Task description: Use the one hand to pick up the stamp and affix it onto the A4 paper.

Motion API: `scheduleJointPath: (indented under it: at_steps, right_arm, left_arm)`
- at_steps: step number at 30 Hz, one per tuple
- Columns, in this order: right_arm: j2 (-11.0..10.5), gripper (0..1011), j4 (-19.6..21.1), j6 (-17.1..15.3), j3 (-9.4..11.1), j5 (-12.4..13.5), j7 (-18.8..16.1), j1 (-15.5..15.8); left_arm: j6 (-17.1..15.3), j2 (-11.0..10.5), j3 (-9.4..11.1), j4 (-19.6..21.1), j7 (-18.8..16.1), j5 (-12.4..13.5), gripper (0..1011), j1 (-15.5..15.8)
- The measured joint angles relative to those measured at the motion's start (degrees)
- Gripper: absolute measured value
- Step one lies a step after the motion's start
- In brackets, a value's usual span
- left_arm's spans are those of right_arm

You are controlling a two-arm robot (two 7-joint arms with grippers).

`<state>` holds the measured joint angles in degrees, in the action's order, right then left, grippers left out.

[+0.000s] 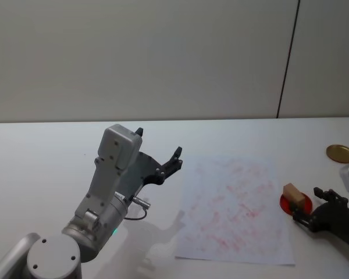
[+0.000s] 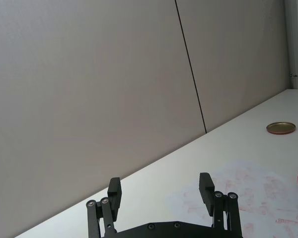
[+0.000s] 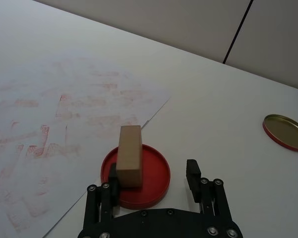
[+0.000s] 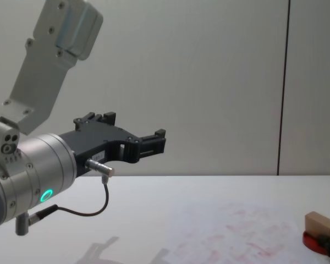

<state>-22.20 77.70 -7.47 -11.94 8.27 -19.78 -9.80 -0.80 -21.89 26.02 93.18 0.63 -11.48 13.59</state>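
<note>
At the table's right edge, the right gripper (image 1: 309, 210) sits low with its fingers spread, the stamp (image 1: 296, 195) standing between them. One finger (image 3: 112, 179) is close against the stamp (image 3: 129, 156); contact cannot be confirmed. The other finger (image 3: 193, 176) stands apart from it. The stamp rests upright on the red ink pad (image 3: 154, 178). The pad lies just beside the right edge of the paper (image 1: 235, 203), which carries faint red prints. A brass lid (image 1: 340, 153) lies farther back. The left gripper (image 1: 163, 163) hangs raised, jaws spread and empty, left of the paper.
</note>
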Motion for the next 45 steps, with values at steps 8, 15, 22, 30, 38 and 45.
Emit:
scheduleJointPath:
  at_steps: [8, 15, 22, 30, 38, 45]
  right_arm:
    - [-0.37, 996, 1.73, 1.04, 0.17, 0.43, 0.52, 0.67]
    - [-0.78, 1001, 3.59, 1.78, 0.67, 0.98, 1.38, 1.18]
    - [-1.13, 1001, 4.80, 2.16, 1.12, 1.51, 2.03, 1.56]
    - [-1.42, 1001, 6.00, 2.58, 1.57, 3.14, 1.97, 1.93]
    - [-1.64, 1001, 8.14, 3.32, 1.92, 5.29, 1.54, 2.46]
    - [-1.70, 1001, 9.44, 3.70, 2.07, 6.32, 1.48, 2.81]
  left_arm:
    - [0.00, 0.00, 0.00, 0.00, 0.00, 0.00, 993, 0.00]
    - [0.00, 0.00, 0.00, 0.00, 0.00, 0.00, 993, 0.00]
    - [0.00, 0.00, 0.00, 0.00, 0.00, 0.00, 993, 0.00]
    - [0.00, 0.00, 0.00, 0.00, 0.00, 0.00, 993, 0.00]
    - [0.00, 0.00, 0.00, 0.00, 0.00, 0.00, 993, 0.00]
    - [0.00, 0.00, 0.00, 0.00, 0.00, 0.00, 993, 0.00]
